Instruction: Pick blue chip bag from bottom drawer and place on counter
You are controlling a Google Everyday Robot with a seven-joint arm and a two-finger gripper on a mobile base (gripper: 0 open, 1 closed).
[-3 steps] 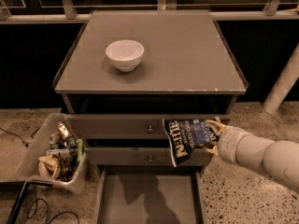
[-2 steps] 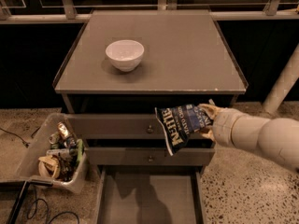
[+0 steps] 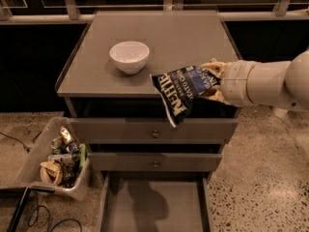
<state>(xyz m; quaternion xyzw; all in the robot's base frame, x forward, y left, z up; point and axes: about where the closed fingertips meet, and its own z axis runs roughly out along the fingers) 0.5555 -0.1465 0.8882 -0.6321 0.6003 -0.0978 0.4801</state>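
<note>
The blue chip bag, dark navy with white "Kettle" lettering, hangs in the air in front of the counter's front edge, its top at counter height. My gripper is shut on the bag's right end, with the white arm reaching in from the right. The counter is the flat grey cabinet top. The bottom drawer stands pulled out below, its grey floor bare with the bag's shadow on it.
A white bowl sits on the counter left of the bag. Two grey drawers with knobs are shut above the open one. A clear bin of cans and wrappers stands on the floor at left.
My gripper has lifted the chip bag from beside the upper drawers up to the level of the counter's front edge.
</note>
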